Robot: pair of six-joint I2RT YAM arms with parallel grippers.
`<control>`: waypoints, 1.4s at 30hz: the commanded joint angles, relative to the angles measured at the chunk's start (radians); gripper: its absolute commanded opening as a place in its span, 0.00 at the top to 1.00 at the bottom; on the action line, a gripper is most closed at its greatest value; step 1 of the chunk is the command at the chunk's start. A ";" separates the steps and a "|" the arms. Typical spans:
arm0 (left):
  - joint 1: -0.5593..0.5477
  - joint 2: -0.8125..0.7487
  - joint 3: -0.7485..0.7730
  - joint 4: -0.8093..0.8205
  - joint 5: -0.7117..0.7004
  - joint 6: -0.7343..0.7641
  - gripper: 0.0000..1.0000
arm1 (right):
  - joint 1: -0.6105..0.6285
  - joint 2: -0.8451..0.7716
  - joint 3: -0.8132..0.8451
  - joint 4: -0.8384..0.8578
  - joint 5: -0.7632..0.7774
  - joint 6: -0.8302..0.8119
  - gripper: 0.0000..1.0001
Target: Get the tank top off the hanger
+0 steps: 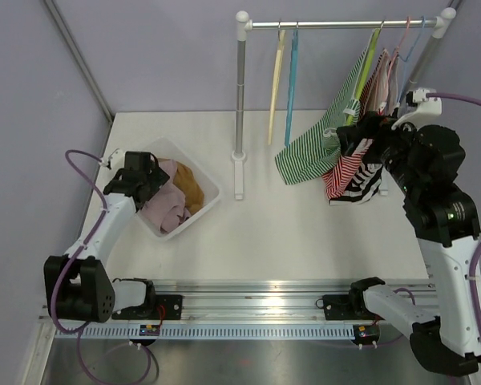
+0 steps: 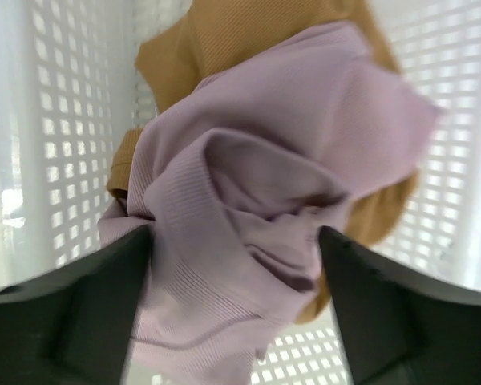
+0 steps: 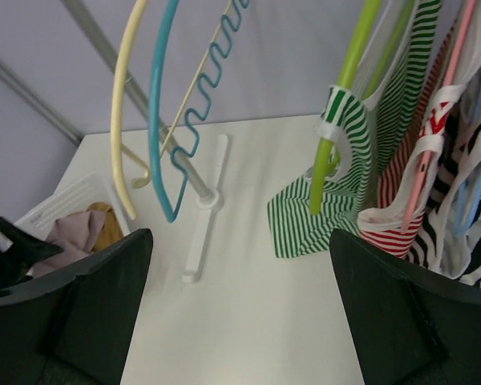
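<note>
The left fingers (image 2: 64, 321) stand spread either side of a crumpled lilac garment (image 2: 248, 208) in the white basket (image 1: 196, 167), on the worktop (image 1: 289, 233) left of the rail (image 1: 337, 24). The right fingers (image 3: 72, 313) gape wide and empty below the rail's right end. From the rail hangs the green-striped tank top (image 1: 309, 156) on its green hanger (image 3: 345, 104).

A basket (image 1: 211, 200) holding clothes (image 1: 180, 196) sits on the left of the desk (image 1: 280, 233), with the left gripper (image 2: 234, 281) over it. The rack (image 1: 240, 104) stands at the far side, its post just right of the basket. Two bare hangers (image 1: 282, 80) hang near the post, and the tank tops (image 1: 321, 148) hang farther right, with the right gripper (image 3: 240, 305) beside them.
</note>
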 commanded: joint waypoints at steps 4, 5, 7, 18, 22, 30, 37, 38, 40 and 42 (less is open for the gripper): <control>0.003 -0.270 0.132 -0.072 -0.029 0.027 0.01 | -0.004 0.173 0.240 -0.078 0.238 -0.071 0.01; 0.003 -0.303 0.141 -0.084 -0.020 0.041 0.01 | -0.004 0.220 0.267 -0.082 0.266 -0.080 0.01; 0.001 -0.366 0.184 -0.101 0.041 0.104 0.01 | -0.004 0.265 0.333 -0.078 0.309 -0.126 0.00; -0.020 -0.478 0.321 -0.322 0.270 0.406 0.01 | -0.072 0.628 0.728 -0.157 0.336 -0.166 0.11; -0.020 -0.527 0.275 -0.348 0.286 0.481 0.01 | -0.108 0.746 0.794 -0.180 0.332 -0.162 0.15; -0.026 -0.579 0.140 -0.293 0.309 0.523 0.01 | -0.156 0.846 0.799 -0.176 0.304 -0.130 0.38; -0.031 -0.575 0.104 -0.276 0.307 0.530 0.01 | -0.162 0.837 0.762 -0.153 0.300 -0.128 0.68; -0.032 -0.575 0.101 -0.275 0.309 0.532 0.01 | -0.162 0.836 0.762 -0.153 0.297 -0.131 0.73; -0.034 -0.572 0.097 -0.275 0.312 0.533 0.01 | -0.162 0.830 0.762 -0.154 0.283 -0.134 0.85; -0.037 -0.565 0.095 -0.273 0.318 0.535 0.01 | -0.162 0.828 0.765 -0.154 0.263 -0.139 0.92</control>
